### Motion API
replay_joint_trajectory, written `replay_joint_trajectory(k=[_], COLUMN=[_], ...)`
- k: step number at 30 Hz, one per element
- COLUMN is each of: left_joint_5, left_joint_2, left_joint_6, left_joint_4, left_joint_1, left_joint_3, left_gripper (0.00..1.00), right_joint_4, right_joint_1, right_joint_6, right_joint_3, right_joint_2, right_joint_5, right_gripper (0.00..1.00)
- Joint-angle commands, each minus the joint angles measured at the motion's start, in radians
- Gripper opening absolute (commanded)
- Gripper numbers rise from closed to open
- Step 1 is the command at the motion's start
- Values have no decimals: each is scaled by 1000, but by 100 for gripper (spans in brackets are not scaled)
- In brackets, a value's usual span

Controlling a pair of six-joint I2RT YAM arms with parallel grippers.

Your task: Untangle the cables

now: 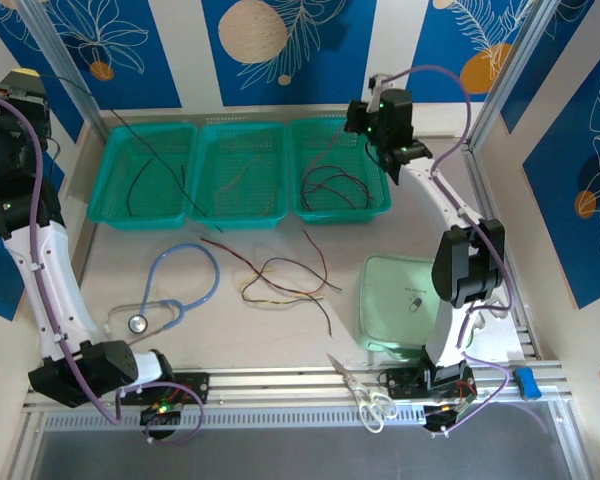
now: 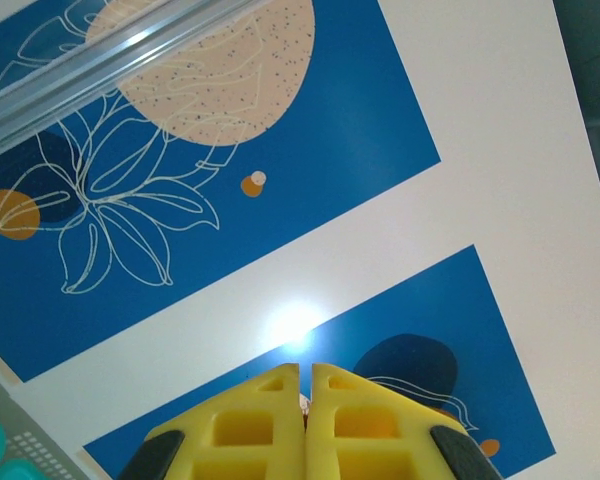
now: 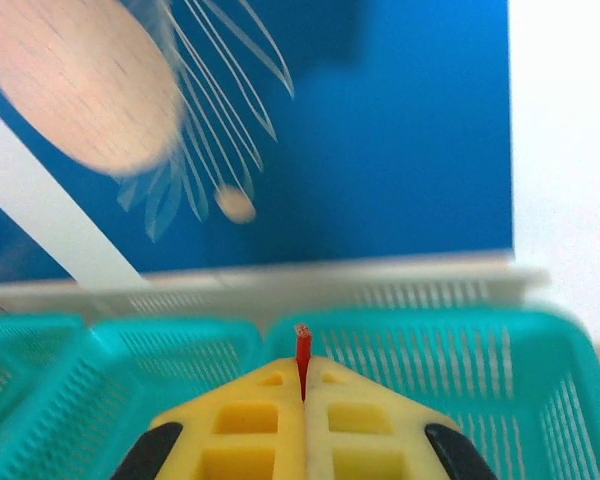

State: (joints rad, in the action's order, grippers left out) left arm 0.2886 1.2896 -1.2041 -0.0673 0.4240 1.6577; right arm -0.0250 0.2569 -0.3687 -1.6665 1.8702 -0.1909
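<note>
Blue leaf-print walls (image 1: 310, 40) round a pale tabletop (image 1: 250, 335), with three teal baskets (image 1: 242, 128) along its far edge. Mid-tabletop: loose tangle of red, black and tan cables (image 1: 285, 280); more strands in each basket. Right claw (image 3: 303, 375) over the right basket (image 1: 340, 214), clenched on a red cable end (image 3: 302, 345). Left claw (image 2: 305, 372) clenched on a dark cable, raised at the left edge, facing wall

Top view: bright, even overhead light, with only soft, faint shadows on the desk (image 1: 230, 340) and no harsh glare. Left wrist view: sharp, with one white glare spot on the blue wall panel (image 2: 292, 322). Right wrist view: wall and teal baskets (image 3: 460, 370) smeared and soft, while the right gripper (image 3: 302, 378) and the red cable (image 3: 302, 350) pinched in it look comparatively crisp.
</note>
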Motion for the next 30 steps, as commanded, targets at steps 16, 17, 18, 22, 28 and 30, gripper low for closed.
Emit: replay_joint_trajectory(k=[16, 17, 18, 22, 28, 30], left_joint_5=[11, 12, 14, 19, -16, -3], left_joint_2=[-5, -3, 1, 10, 21, 38], left_joint_6=[20, 25, 25, 5, 28, 10], left_joint_4=[5, 0, -2, 22, 31, 47], left_joint_1=[-44, -45, -45, -47, -48, -48], left_joint_3=[43, 43, 42, 42, 53, 67], left_gripper=[0, 0, 0, 0, 0, 0], right_joint_4=[557, 544, 548, 585, 586, 584], right_joint_1=[38, 35, 29, 12, -8, -17], right_joint_6=[-230, -243, -249, -266, -251, -232], right_joint_3=[-164, -149, -149, -167, -198, -207], right_joint_2=[270, 264, 265, 255, 162, 124], right_joint_5=[-138, -116, -101, -79, -54, -61], right_gripper=[0, 0, 2, 15, 46, 49])
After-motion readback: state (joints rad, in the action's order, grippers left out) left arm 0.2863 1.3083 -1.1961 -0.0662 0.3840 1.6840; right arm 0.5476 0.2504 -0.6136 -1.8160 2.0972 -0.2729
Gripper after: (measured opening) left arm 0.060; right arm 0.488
